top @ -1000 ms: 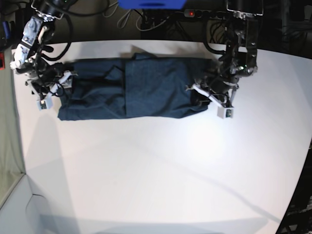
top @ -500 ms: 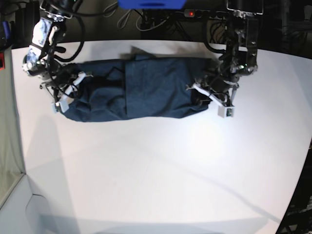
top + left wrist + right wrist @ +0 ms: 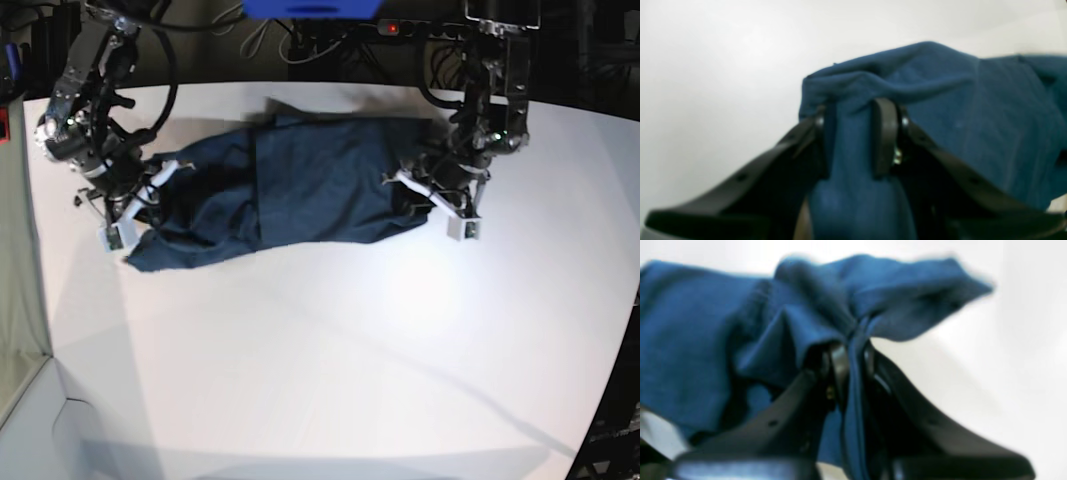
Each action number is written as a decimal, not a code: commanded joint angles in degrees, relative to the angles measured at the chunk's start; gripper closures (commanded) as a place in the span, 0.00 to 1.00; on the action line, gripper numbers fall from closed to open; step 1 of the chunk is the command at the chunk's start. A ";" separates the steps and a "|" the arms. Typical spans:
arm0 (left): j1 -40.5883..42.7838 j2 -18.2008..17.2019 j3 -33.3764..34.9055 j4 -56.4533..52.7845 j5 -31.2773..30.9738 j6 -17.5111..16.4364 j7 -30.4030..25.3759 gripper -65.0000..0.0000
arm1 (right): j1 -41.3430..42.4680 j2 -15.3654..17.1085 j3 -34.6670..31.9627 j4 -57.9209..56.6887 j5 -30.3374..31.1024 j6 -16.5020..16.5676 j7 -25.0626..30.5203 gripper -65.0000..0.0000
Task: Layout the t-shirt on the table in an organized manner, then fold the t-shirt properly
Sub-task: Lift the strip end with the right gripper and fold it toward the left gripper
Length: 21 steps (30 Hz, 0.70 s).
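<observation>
Left wrist view: the left gripper point(image 3: 853, 136) has its fingers point(image 3: 883, 133) pinched onto a thick bunch of the t-shirt point(image 3: 973, 110), with cloth filling the gap between them and spilling over the tips. White worktop point(image 3: 723, 66) shows behind.

Right wrist view: the right gripper point(image 3: 851, 363) is closed almost fully on a thinner gathered edge of the t-shirt point(image 3: 706, 333), a loose flap hanging past the fingers point(image 3: 838, 363) above the worktop point(image 3: 1007, 356). This view is blurred.

Base view: the t-shirt point(image 3: 310, 180) lies as a long band near the far edge of the worktop point(image 3: 350, 380), held at each end by the left gripper point(image 3: 425, 195) and the right gripper point(image 3: 140, 200). The right gripper's end is rumpled and skewed towards the near edge.

The cloth looks light, limp and easily creased, so it will likely sag and bunch between holds. Hems and corners seem the best places to grip.
</observation>
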 commanded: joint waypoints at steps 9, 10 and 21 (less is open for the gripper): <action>0.06 -0.18 -0.19 0.34 0.54 0.23 1.89 0.71 | -1.66 -0.30 -17.23 7.73 6.60 0.21 -0.85 1.00; -0.03 -0.18 -0.19 0.34 0.54 0.23 1.89 0.71 | -1.66 -0.30 -19.25 7.73 6.60 0.21 -0.85 1.00; -0.03 -0.36 -0.28 0.87 0.10 0.23 2.15 0.71 | 1.77 -4.52 -40.09 6.14 6.43 0.21 -0.67 1.00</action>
